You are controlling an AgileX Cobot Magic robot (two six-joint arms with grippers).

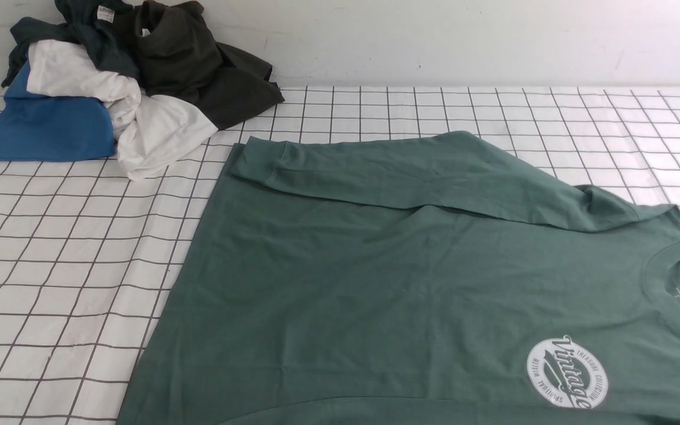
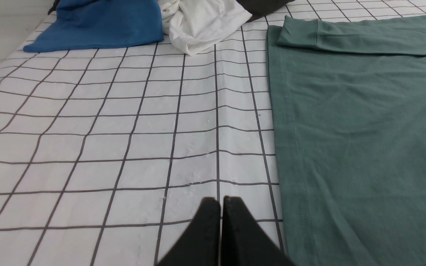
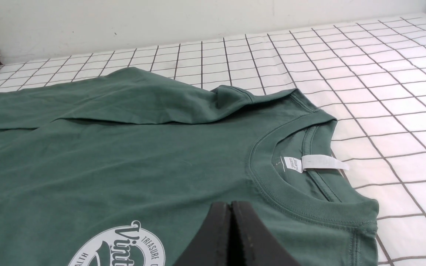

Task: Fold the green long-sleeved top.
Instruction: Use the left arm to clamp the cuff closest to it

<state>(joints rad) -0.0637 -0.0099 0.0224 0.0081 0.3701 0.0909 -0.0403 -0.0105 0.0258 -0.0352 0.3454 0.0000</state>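
On the checked cloth [image 1: 51,254] the green long-sleeved top [image 1: 375,277] lies chest-up at the near right, its long axis running left to right: collar [image 3: 272,184] to the right, hem [image 2: 283,147] to the left, far sleeve [image 1: 405,171] folded along it. The left gripper [image 2: 221,201], jaws clenched and empty, hangs over bare cloth just beside the hem. The right gripper [image 3: 230,205], likewise clenched and empty, hangs over the chest near the collar.

I see the green long-sleeved top [image 1: 375,265] spread flat, front up, filling my front view from centre toward 5 o'clock. Its ribbed collar [image 3: 272,184] with white label [image 3: 318,162] points to 3 o'clock, and the hem [image 1: 201,248] to 9. The far sleeve [image 1: 411,171] lies folded across the body at 12, and the round white logo [image 1: 567,373] sits at 5.
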